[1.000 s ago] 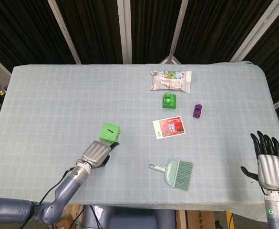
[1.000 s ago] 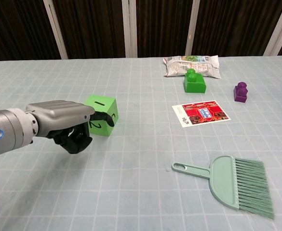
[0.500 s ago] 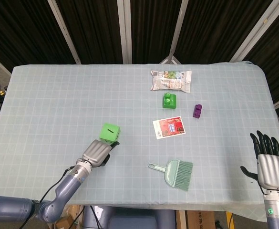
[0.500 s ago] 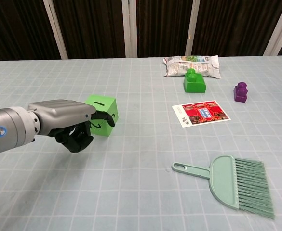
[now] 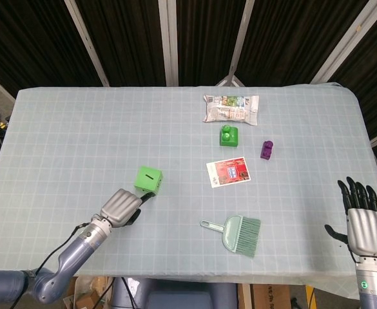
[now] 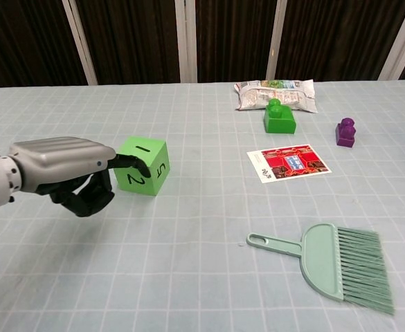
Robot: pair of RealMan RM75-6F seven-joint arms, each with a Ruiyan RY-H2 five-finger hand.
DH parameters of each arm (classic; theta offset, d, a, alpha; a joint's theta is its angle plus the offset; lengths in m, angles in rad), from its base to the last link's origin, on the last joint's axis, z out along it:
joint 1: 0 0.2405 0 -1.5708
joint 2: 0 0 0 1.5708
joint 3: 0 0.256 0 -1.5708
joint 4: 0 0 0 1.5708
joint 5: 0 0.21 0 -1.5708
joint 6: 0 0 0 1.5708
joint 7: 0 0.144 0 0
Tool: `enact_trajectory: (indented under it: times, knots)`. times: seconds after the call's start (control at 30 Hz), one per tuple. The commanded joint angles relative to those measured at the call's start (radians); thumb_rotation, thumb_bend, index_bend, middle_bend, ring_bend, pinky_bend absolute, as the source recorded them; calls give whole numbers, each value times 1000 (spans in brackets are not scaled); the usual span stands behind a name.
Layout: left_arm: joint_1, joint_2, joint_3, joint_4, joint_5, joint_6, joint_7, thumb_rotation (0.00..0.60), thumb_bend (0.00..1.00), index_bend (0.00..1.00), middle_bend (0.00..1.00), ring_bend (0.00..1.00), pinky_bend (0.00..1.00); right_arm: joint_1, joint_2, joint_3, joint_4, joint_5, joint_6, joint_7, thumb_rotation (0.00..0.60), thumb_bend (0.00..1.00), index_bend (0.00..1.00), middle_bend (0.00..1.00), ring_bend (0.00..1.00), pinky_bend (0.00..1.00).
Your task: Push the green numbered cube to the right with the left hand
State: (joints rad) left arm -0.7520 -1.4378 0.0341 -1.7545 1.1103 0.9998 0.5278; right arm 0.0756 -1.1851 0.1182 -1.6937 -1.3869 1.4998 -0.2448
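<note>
right hand point(image 5: 366, 222) absent from chest view, snack packet point(image 5: 231, 108) print unreadable

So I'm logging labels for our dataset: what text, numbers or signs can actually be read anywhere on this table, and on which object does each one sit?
"1": top face of the green numbered cube.
"2": its front-left face.
"5": its front-right face.
Red and white printed card: print too small to read.
Crinkled printed snack packet: print blurred, unreadable.
Nothing legible on the other things.
</note>
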Motion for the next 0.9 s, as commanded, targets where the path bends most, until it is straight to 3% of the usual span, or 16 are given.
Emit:
enact_trajectory:
  times: [0.03,0.23,0.47,0.9]
  knots:
    - [37,75,48,-42,71,4,-57,600,775,179,806,677,710,-2,0,1,-3,1,4,-2,600,72,82,0,0,0]
    - [111,168,79,-61,176,68,-212,600,772,180,808,677,710,1,-3,-2,-6,1,0,-12,600,71,82,0,0,0]
    - [157,209,64,-40,198,106,-299,600,771,180,811,678,710,6,-10,-4,-8,3,-9,-29,600,71,82,0,0,0]
    - [201,133,-6,75,189,151,-322,600,771,142,825,692,720,10,-15,-4,-4,11,-16,-39,600,71,82,0,0,0]
